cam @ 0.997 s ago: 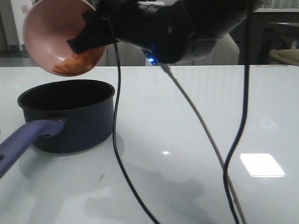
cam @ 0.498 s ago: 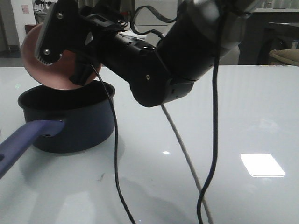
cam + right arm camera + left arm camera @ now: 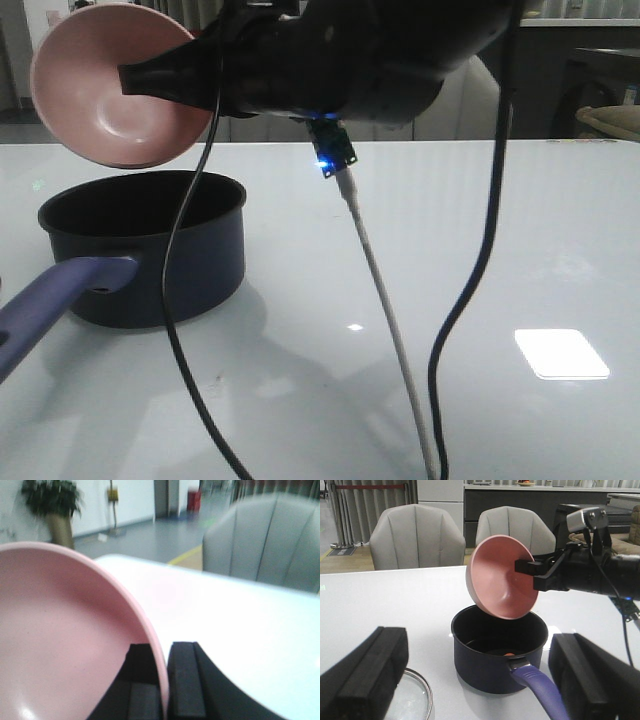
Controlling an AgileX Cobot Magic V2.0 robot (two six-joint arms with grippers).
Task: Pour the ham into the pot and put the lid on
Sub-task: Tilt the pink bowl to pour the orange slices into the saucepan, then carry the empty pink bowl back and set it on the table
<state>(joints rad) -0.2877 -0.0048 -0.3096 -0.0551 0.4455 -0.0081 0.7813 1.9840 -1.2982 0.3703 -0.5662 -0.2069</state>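
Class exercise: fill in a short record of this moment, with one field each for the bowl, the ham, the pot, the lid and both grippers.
bowl: pink bowl, empty, tipped on its side above the pot
ham: one orange piece visible on the pot's floor
pot: navy pot on the table, uncovered
lid: glass lid lying on the table beside the pot
right gripper: clamped on the bowl's rim
left gripper: open, holding nothing

You see a round salmon-pink bowl (image 3: 115,85) with a plain glossy inside — no pattern. Below it sits a dark navy-blue saucepan (image 3: 160,265) with a black interior and a purplish-blue straight handle (image 3: 50,305). One small orange-pink ham piece (image 3: 509,654) shows inside. The black right gripper (image 3: 164,685) carries a blue light (image 3: 322,165) — the glossy table (image 3: 450,250) is white.
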